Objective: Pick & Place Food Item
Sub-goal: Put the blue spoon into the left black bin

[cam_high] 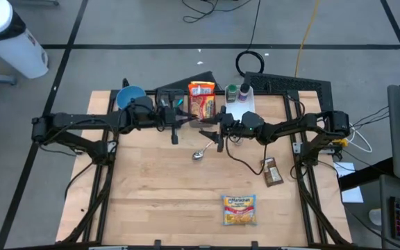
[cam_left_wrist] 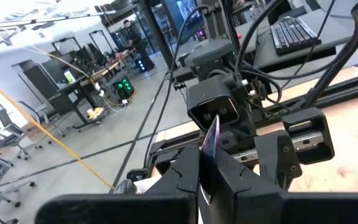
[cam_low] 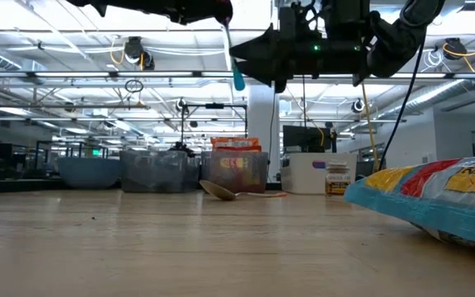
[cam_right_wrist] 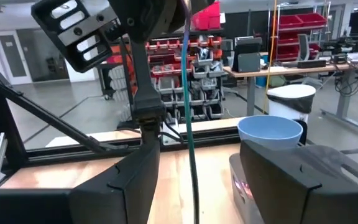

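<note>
Your left gripper [cam_high: 175, 119] is clamped on a thin packet [cam_right_wrist: 189, 93], which hangs edge-on above the tabletop's far middle. The right gripper [cam_high: 212, 132] faces it there, fingers spread to either side of the packet without pinching it. If you release the left side before the right closes, the packet probably drops near the spoon [cam_high: 198, 154]. Closing off-centre could crumple it or knock the fingers together.

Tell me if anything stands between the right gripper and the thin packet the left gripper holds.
Nothing visible does. The thin packet hangs from the shut left gripper, straight ahead of the open right gripper.
</note>
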Available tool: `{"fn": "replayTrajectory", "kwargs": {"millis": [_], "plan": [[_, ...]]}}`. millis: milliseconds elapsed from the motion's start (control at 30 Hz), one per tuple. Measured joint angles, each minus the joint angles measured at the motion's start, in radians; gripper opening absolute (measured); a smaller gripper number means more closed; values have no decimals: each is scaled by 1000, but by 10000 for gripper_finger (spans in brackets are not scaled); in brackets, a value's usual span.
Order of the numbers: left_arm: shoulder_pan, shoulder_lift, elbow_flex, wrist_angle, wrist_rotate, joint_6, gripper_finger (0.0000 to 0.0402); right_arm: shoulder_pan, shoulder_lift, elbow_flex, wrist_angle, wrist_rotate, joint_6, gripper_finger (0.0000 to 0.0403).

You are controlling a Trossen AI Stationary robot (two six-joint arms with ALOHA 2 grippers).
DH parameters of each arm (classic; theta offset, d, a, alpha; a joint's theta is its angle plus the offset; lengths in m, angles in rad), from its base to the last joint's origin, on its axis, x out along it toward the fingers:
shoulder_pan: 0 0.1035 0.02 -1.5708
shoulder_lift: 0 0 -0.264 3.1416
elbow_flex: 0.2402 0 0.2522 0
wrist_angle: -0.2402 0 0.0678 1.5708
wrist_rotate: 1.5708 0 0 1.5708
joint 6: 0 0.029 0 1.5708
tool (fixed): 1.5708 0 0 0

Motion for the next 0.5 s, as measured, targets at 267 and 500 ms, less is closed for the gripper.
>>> {"fn": "replayTrajectory", "kwargs": {"millis": [267, 500], "plan": [[-7, 0, 0, 5, 0, 1, 9, 0, -1, 0, -5, 0, 0, 138], [-13, 0, 0, 8, -1, -2, 27, 0, -1, 0, -11, -4, -12, 31]]}}
